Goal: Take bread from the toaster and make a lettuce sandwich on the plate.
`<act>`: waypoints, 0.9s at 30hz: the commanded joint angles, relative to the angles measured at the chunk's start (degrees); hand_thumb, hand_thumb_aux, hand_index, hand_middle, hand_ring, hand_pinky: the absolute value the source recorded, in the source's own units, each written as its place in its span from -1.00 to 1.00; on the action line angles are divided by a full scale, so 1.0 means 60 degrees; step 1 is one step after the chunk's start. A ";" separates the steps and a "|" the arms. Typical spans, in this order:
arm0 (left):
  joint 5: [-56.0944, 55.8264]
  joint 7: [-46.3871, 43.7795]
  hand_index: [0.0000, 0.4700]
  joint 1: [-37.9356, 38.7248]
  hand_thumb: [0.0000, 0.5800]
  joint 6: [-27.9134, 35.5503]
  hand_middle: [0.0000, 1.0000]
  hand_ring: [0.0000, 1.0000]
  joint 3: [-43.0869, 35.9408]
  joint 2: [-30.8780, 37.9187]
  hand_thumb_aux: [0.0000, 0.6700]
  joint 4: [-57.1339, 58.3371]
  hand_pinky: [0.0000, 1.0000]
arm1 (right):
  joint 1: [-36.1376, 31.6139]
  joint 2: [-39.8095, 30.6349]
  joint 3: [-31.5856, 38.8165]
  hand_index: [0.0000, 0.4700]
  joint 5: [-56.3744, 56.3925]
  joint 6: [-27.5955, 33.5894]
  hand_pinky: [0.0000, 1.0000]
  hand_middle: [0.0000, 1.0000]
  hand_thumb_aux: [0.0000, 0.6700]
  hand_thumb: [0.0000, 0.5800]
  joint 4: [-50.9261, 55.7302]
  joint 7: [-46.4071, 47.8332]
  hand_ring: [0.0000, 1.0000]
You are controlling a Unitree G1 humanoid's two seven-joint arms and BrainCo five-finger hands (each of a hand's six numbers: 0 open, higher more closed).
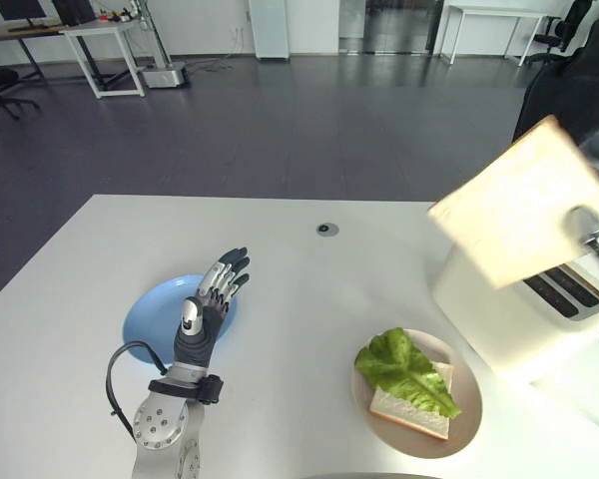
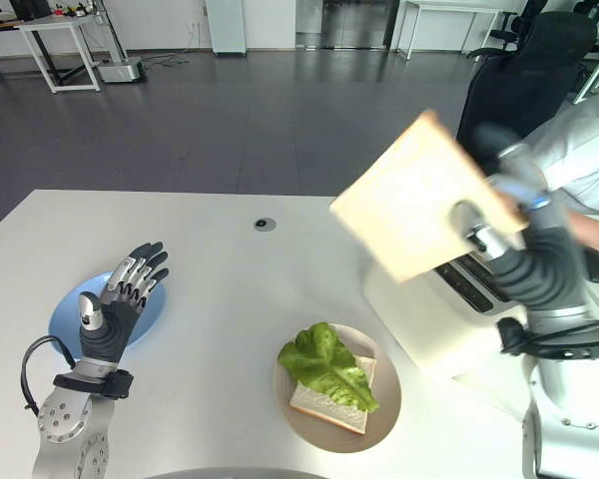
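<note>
My right hand [image 2: 489, 215] is shut on a slice of bread [image 2: 414, 200], held tilted in the air above the white toaster [image 2: 434, 309] at the table's right side. In front of the toaster a beige plate [image 2: 384, 414] carries another bread slice [image 2: 324, 404] with a green lettuce leaf [image 2: 324, 364] lying on top. My left hand [image 1: 212, 299] rests open, fingers stretched, over a blue plate [image 1: 145, 324] on the left.
A small round metal fitting [image 1: 326, 229] sits in the white table [image 1: 280, 269] near its far edge. A person in a white sleeve [image 2: 584, 150] sits behind the toaster at the right. Desks and chairs stand far back in the room.
</note>
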 commanded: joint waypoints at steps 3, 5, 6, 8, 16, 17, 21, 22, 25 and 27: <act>0.0082 0.0067 -1.00 0.0041 -1.00 0.0085 -1.00 -1.00 -0.0089 -0.0005 -1.00 -0.0252 -1.00 | 0.1777 -0.0631 0.1303 1.00 0.0180 0.0679 -1.00 -1.00 1.00 1.00 0.0437 0.2093 -1.00; 0.0085 0.0079 -1.00 0.0062 -1.00 0.0121 -1.00 -1.00 -0.0099 0.0004 -1.00 -0.0319 -1.00 | 0.2146 -0.0773 0.1658 1.00 -0.0100 0.0658 -1.00 -1.00 1.00 1.00 0.0951 0.2533 -1.00; 0.0088 0.0079 -1.00 0.0066 -1.00 0.0129 -1.00 -1.00 -0.0107 0.0009 -1.00 -0.0336 -1.00 | 0.2293 -0.0819 0.1831 1.00 -0.0297 0.0554 -1.00 -1.00 1.00 1.00 0.1190 0.2711 -1.00; 0.0092 0.0081 -1.00 0.0085 -1.00 0.0135 -1.00 -1.00 -0.0121 0.0009 -1.00 -0.0367 -1.00 | 0.2516 -0.0870 0.2130 1.00 -0.0419 0.0461 -1.00 -1.00 1.00 1.00 0.1574 0.3063 -1.00; 0.0099 0.0067 -1.00 0.0176 -1.00 0.0143 -1.00 -1.00 -0.0176 0.0022 -1.00 -0.0469 -1.00 | 0.2122 -0.0579 0.2886 1.00 -0.1702 -0.0527 -1.00 -1.00 1.00 1.00 0.2963 0.2922 -1.00; 0.0098 0.0063 -1.00 0.0191 -1.00 0.0136 -1.00 -1.00 -0.0178 0.0028 -1.00 -0.0479 -1.00 | 0.2091 -0.0560 0.3020 1.00 -0.1880 -0.0659 -1.00 -1.00 1.00 1.00 0.3083 0.2895 -1.00; 0.0085 0.0063 -1.00 0.0244 -1.00 0.0136 -1.00 -1.00 -0.0177 0.0039 -1.00 -0.0539 -1.00 | 0.1867 -0.0329 0.3098 -0.50 -0.2118 -0.0962 -1.00 -1.00 -0.50 -0.12 0.3431 0.2630 -1.00; 0.0086 0.0068 -1.00 0.0261 -1.00 0.0144 -1.00 -1.00 -0.0182 0.0038 -1.00 -0.0565 -1.00 | 0.1749 -0.0225 0.3036 -1.00 -0.2134 -0.1053 -1.00 -1.00 -1.00 -1.00 0.3513 0.2492 -1.00; 0.0086 0.0067 -1.00 0.0295 -1.00 0.0148 -1.00 -1.00 -0.0197 0.0034 -1.00 -0.0602 -1.00 | 0.1418 0.0079 0.2810 -1.00 -0.1984 -0.1210 -1.00 -1.00 -1.00 -1.00 0.3604 0.2083 -1.00; 0.0081 0.0064 -1.00 0.0314 -1.00 0.0136 -1.00 -1.00 -0.0191 0.0031 -1.00 -0.0604 -1.00 | 0.1281 0.0222 0.2733 -1.00 -0.1879 -0.1288 -1.00 -1.00 -1.00 -1.00 0.3641 0.1950 -1.00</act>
